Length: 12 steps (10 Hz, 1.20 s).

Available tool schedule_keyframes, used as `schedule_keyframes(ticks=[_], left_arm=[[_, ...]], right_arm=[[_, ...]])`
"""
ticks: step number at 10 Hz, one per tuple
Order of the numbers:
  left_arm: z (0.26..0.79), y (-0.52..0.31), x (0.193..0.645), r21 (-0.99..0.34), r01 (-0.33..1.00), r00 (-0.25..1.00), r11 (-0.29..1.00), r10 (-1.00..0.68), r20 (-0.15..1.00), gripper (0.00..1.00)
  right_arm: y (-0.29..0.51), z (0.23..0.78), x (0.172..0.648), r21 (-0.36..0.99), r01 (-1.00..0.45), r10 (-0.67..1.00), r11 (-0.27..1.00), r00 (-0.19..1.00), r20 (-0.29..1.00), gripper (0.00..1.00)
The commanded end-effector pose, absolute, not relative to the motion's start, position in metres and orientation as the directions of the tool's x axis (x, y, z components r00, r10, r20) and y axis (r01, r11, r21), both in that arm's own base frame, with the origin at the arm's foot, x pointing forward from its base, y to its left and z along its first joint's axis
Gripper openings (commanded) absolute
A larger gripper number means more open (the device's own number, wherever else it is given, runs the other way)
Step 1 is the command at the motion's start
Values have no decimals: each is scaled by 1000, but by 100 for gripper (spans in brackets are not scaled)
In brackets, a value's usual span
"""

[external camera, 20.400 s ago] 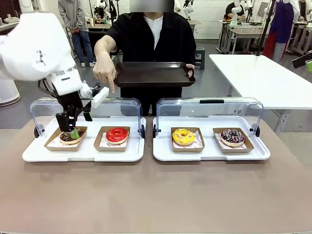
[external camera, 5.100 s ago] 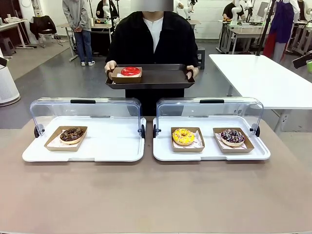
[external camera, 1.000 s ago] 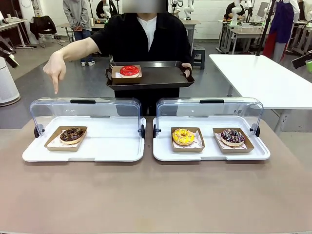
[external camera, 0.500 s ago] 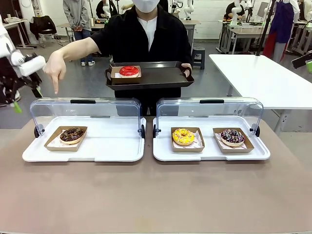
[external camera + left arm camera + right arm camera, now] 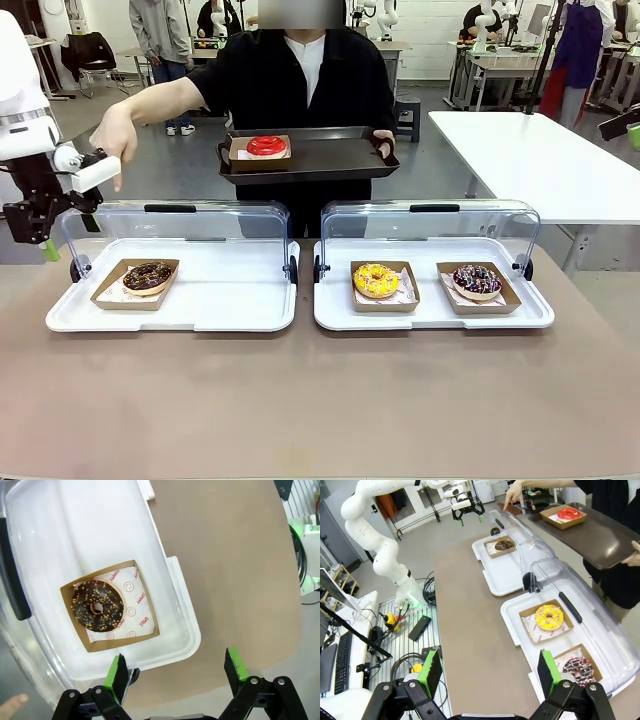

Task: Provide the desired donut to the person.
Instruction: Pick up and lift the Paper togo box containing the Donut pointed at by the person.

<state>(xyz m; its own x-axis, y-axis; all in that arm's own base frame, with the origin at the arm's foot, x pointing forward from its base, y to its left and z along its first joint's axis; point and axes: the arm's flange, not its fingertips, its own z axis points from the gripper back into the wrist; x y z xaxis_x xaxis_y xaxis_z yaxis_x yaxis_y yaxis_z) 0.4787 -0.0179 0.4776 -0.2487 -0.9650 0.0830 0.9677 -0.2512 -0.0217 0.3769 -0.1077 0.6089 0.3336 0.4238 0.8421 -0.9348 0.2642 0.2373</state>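
Note:
The person [image 5: 300, 70] holds a dark tray [image 5: 330, 160] with one hand; a red donut [image 5: 265, 146] in its paper boat sits on it. The person's other hand [image 5: 113, 138] points down over the left display case. Below that hand, a chocolate donut [image 5: 147, 276] with light sprinkles lies in a cardboard boat on the left white tray [image 5: 230, 300]. My left gripper [image 5: 35, 240] hangs open above and left of that case, apart from it. In the left wrist view the chocolate donut [image 5: 97, 605] lies beyond my open left gripper [image 5: 177, 669]. My right gripper [image 5: 488, 669] is open and holds nothing, high above the table.
Both clear lids [image 5: 175, 225] stand open behind their trays. The right white tray [image 5: 430, 312] holds a yellow donut [image 5: 376, 280] and a dark donut with coloured sprinkles [image 5: 477, 281]. Brown tabletop [image 5: 320, 400] lies free in front. A white table [image 5: 540, 150] stands back right.
My left arm has come in from the left edge and moved toward the left case. The person's hand keeps pointing at the chocolate donut; the tray with the red donut stays put.

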Motion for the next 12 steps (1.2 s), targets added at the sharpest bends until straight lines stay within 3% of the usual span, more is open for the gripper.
schedule_keyframes(ticks=[1,12], left_arm=[[478,-17,475,2,975,-220,-220,-973,70,100],[477,-17,479,-23,969,-244,-247,-966,83,100]], right_arm=[[-108,609,377,233,-939,414,253,323,851,100],[-108,609,377,233,-939,414,253,323,851,100]])
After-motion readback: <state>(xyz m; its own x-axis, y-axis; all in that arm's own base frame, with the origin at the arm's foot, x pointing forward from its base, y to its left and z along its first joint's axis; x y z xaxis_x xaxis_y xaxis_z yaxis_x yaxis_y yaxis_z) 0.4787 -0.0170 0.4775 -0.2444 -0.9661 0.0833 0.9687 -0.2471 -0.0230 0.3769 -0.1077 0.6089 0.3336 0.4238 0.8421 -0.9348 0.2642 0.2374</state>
